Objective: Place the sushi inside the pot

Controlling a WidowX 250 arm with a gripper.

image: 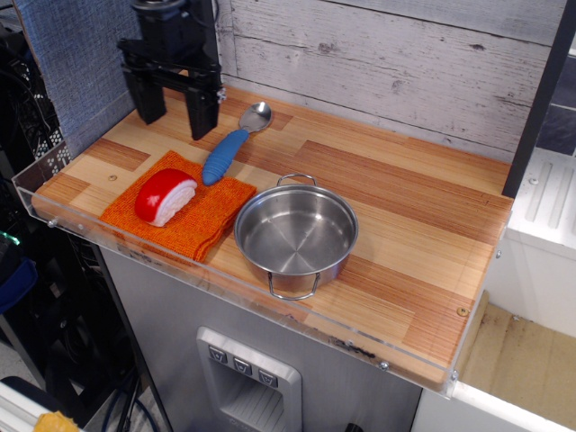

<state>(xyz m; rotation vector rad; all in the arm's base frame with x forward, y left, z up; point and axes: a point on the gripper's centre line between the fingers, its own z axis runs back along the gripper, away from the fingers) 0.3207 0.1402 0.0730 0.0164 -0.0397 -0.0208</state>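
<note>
- Tabletop point(405, 207): a striped wooden surface with a clear raised rim; it carries every item below.
- Pot point(296, 236): a shallow steel vessel, empty, near the front edge, with its wire handles pointing toward and away from the camera. It stands just right of the cloth.
- Orange cloth point(193, 216): a folded square at front left, and the base on which my target rests.
- My claw point(174, 102): black, hanging at the back left above the tabletop. Its two fingers point down with a wide gap between them; it holds nothing and touches nothing.
- Spoon point(231, 147): blue handle, metal bowl, lying diagonally behind the cloth, with the handle end at the cloth's back edge.
- Sushi point(165, 195): a red top over a white base, lying on the cloth's left half, apart from the pot.
- Step in hand, as I judge it: reaching for the sushi. I should come forward, centre the fingers over the rounded body, keep clear of the spoon handle, and descend without pinching the cloth.
</note>
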